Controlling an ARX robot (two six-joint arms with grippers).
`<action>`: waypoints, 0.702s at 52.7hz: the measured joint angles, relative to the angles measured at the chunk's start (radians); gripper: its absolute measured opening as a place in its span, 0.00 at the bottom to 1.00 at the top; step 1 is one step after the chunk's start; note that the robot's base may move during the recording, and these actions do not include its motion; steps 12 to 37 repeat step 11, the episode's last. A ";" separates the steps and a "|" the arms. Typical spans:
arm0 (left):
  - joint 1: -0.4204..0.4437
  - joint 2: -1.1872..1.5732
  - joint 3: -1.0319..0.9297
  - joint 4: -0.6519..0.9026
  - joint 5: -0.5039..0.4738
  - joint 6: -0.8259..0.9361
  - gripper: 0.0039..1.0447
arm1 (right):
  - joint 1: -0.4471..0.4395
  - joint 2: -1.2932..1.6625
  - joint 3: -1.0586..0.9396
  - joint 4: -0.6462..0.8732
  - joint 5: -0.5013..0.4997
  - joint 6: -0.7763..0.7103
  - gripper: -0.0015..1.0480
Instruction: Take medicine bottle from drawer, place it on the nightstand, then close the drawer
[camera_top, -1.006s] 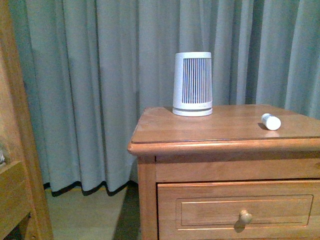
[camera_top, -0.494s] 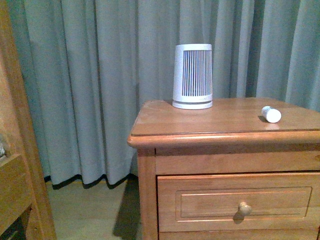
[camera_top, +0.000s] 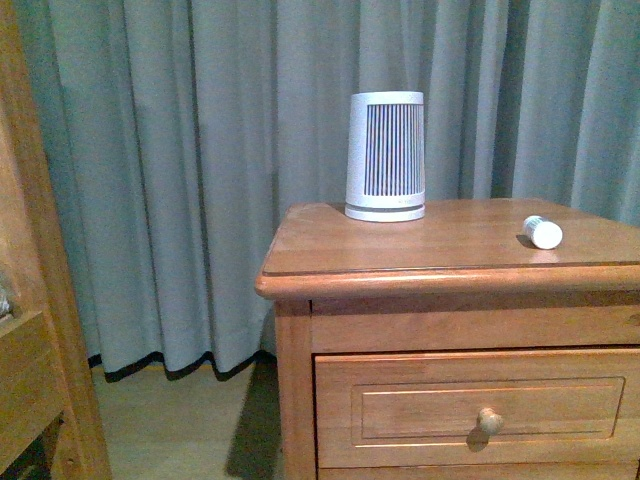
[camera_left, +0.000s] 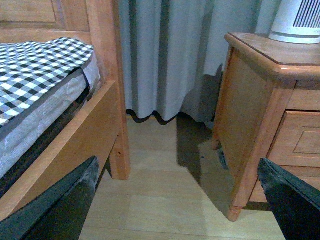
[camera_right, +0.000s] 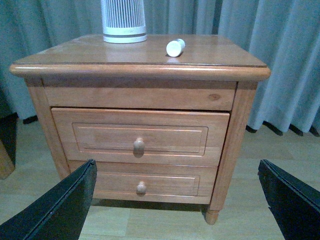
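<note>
The small white medicine bottle lies on its side on the nightstand top, toward its right part. The upper drawer is shut flush, its round knob showing. My right gripper hangs open in front of the nightstand, well back from it, holding nothing. My left gripper is open above the floor between the bed and the nightstand's side. Neither arm shows in the front view.
A large white ribbed cylinder stands at the back of the nightstand top. The shorter lower drawer is shut. A wooden bed frame with checked bedding stands to the left. Grey curtains hang behind.
The front view has shifted slightly, so the nightstand sits a bit lower and steadier in frame. The bottle and drawer have not moved.
</note>
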 joint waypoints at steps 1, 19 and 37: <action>0.000 0.000 0.000 0.000 0.000 0.000 0.94 | 0.000 0.000 0.000 0.000 0.000 0.000 0.93; 0.000 0.000 0.000 0.000 0.000 0.000 0.94 | 0.000 0.000 0.000 0.000 0.000 0.000 0.93; 0.000 0.000 0.000 0.000 0.000 0.000 0.94 | 0.000 0.000 0.000 0.000 0.000 0.000 0.93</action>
